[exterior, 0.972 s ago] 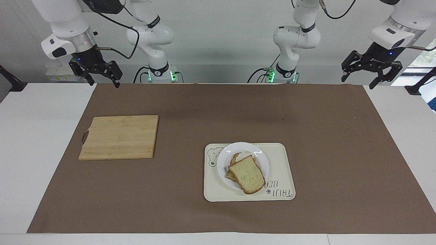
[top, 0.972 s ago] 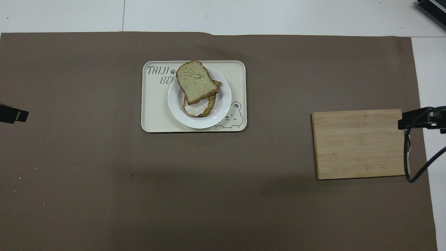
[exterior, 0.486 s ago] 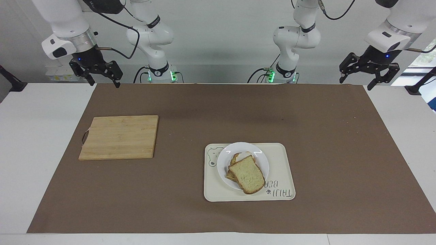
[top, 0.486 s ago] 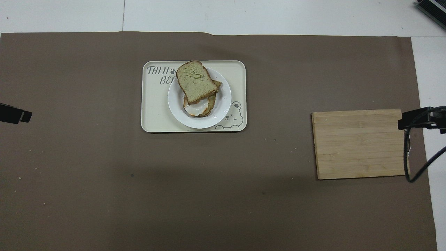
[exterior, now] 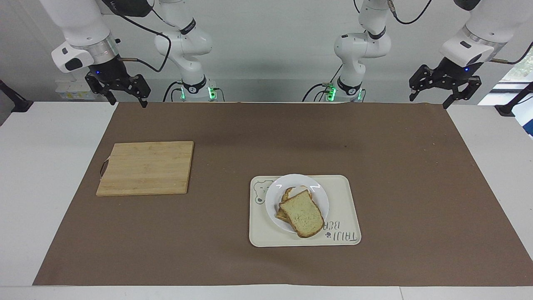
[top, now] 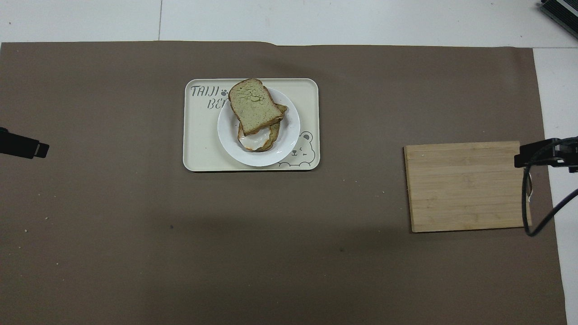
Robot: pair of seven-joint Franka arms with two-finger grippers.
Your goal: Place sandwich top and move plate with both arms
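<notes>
Cream tray (exterior: 345,208) reads "TAIJI", bear drawing; plate (exterior: 320,200) on it, sandwich top (exterior: 302,213) uppermost

Two Franka arms poised high, grippers open and empty.

The left arm (exterior: 474,29) comes down from the frame's top corner, its wrist bent inward, and its left gripper (exterior: 429,100) hangs in the air with both fingers spread, pointing down. The right arm (exterior: 79,29) mirrors that pose at its own end, its right gripper (exterior: 127,102) likewise tipped down, fingers apart. Neither gripper holds or touches anything. In the overhead view only their dark tips show at the edges.
</notes>
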